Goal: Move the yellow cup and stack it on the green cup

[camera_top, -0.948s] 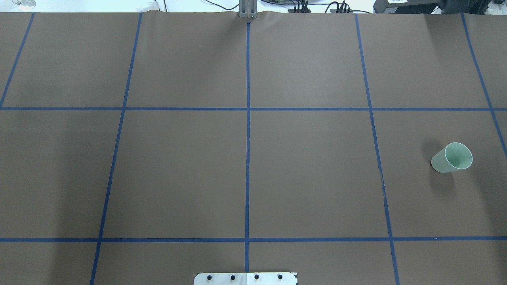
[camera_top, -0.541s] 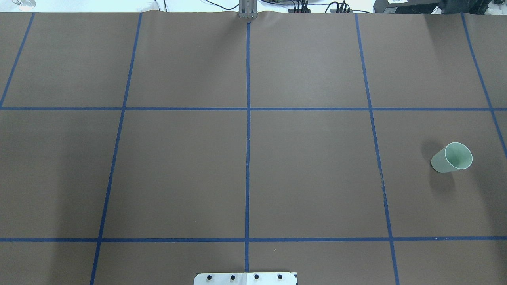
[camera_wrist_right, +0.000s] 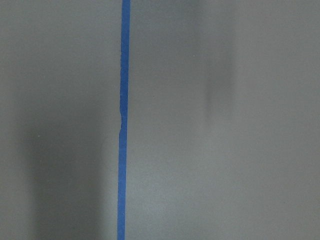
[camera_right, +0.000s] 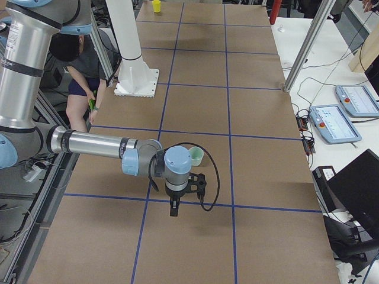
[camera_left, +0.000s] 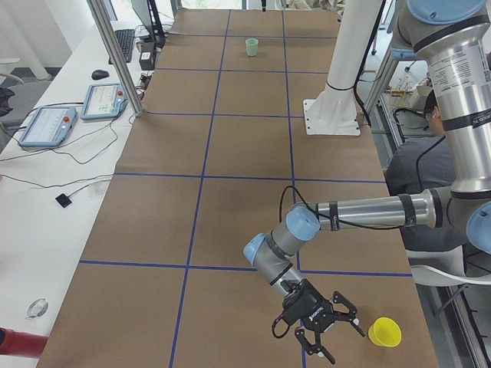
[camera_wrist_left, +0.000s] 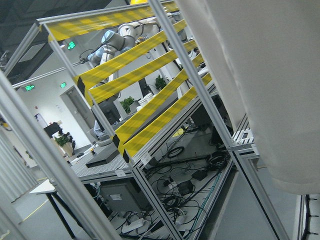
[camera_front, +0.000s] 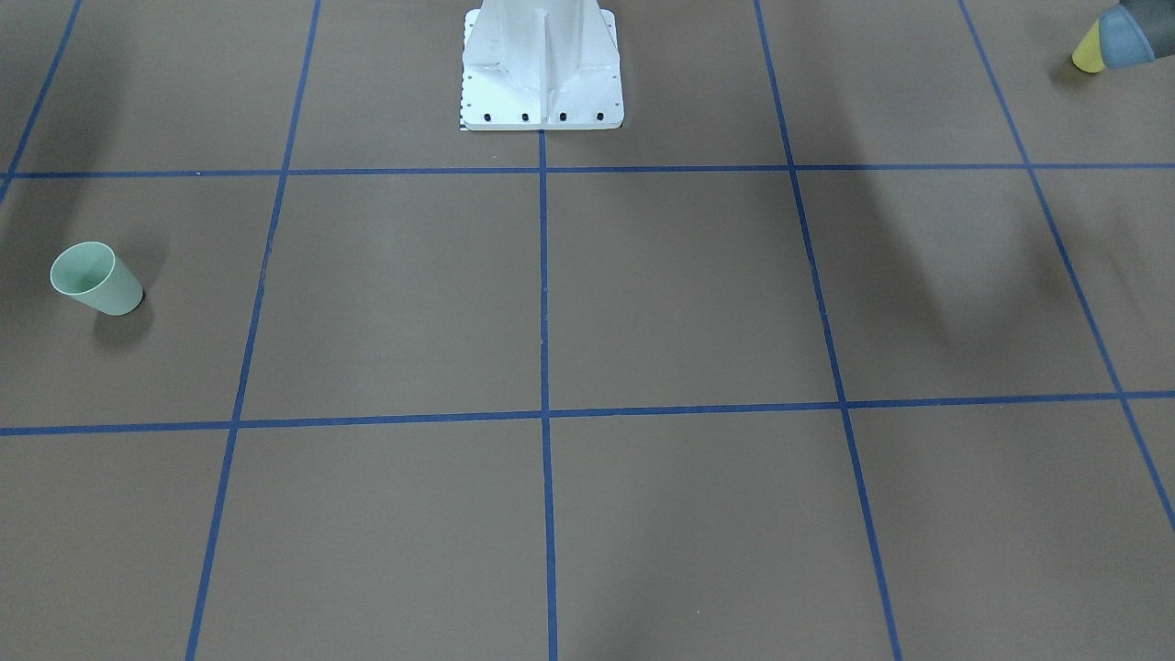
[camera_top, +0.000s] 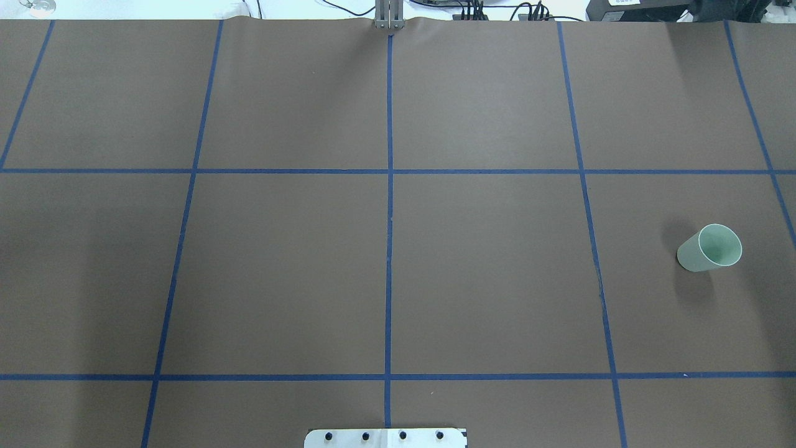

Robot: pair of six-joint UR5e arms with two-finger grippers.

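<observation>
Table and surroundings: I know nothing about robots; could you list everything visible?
table: one, brown cover with a blue tape grid.
green cup: one, pale mint, upright on the robot's right half of the table.
yellow cup: one, bright yellow, upright at the table's left end.
pedestal: one, white, bolted at the table's robot-side edge.
touchscreen pendants: two, grey with blue screens, on the white side bench.
person: one, dark top, behind the pedestal.
left gripper: one, black, just beside the yellow cup; jaws wide open.
right gripper: one, black, over the table near the green cup; jaws wide open.
</observation>
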